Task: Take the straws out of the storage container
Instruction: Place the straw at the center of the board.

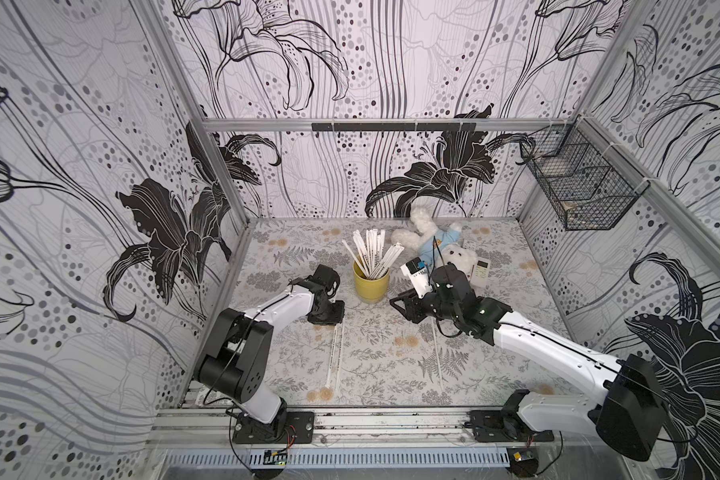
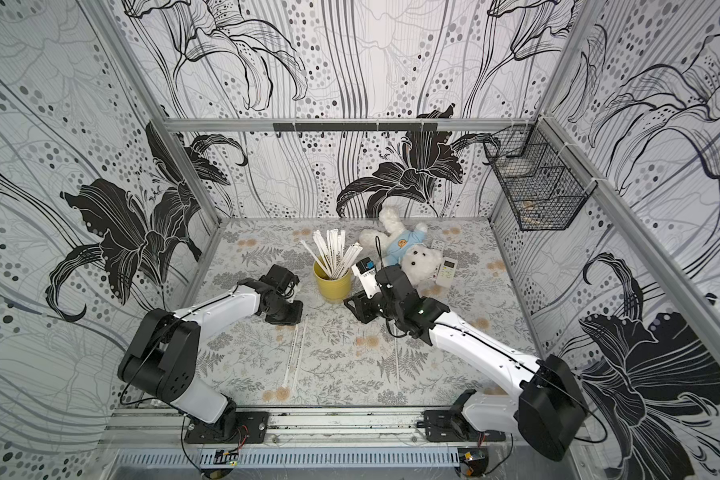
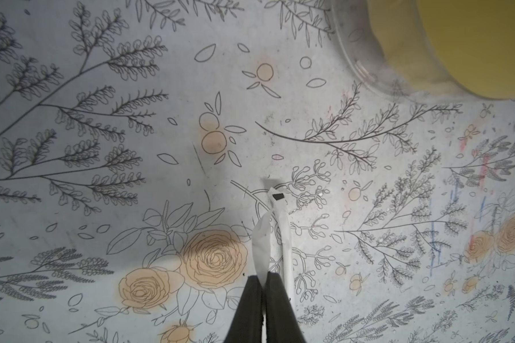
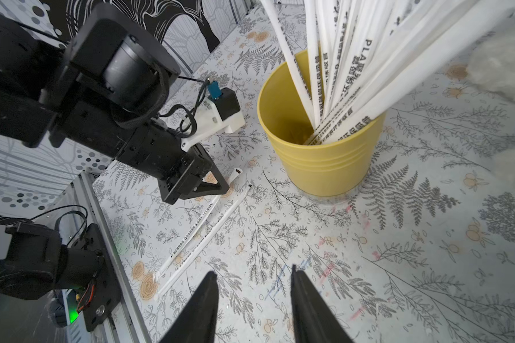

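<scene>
**Three out, about a dozen to go**

Three are out and lie flat on the table (image 1: 391, 374). A pair (image 1: 332, 357) lies side by side at the left gripper (image 3: 263, 277), and a single one (image 1: 436, 353) lies beside the right arm (image 1: 558, 349).

The left jaws stand almost together, low over the table, with the flat paper end of one of the pair between their tips. The right gripper (image 4: 253, 270) is partly open and empty, aimed at the foot of the storage container (image 1: 371, 286).

That yellow cup stands upright mid-table between the two grippers. The straws (image 1: 373, 255) in it, roughly a dozen, fan out above its rim, so the job looks barely begun.

In the right wrist view, the dark lettering (image 4: 367, 47) on one wrapper reads "PLA", and Chinese characters follow it. Nothing else readable shows.
</scene>
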Available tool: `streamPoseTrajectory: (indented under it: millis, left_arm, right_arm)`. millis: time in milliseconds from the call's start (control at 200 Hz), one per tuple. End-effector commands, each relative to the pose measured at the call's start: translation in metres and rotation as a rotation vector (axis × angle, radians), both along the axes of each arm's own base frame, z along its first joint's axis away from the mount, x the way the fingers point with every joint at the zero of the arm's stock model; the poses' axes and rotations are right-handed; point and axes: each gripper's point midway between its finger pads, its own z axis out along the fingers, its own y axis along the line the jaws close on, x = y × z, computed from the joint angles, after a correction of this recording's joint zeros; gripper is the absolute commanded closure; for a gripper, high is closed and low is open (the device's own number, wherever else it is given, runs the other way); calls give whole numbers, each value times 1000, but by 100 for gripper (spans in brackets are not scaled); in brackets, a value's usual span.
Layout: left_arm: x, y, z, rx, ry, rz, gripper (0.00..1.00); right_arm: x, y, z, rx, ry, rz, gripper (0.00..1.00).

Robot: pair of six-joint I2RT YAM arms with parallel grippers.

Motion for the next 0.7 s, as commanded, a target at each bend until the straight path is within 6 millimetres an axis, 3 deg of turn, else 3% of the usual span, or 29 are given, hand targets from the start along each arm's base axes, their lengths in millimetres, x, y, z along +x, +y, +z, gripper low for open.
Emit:
streamPoseTrajectory:
  millis: [0,105,336,696]
  left_arm:
    - [2,3,-8,-23,18,23,88]
    - [3,5,-10,-28,24,33,86]
    - [5,8,-4,-36,-2,49,66]
    - [4,16,20,-75,-129,152,66]
  right_arm:
    - [-3,1,-6,-3,14,13,56]
    - [-2,0,-7,-5,10,7,56]
    - [-2,0,-6,-11,1,8,55]
    - [1,-4,-1,-18,-14,-13,55]
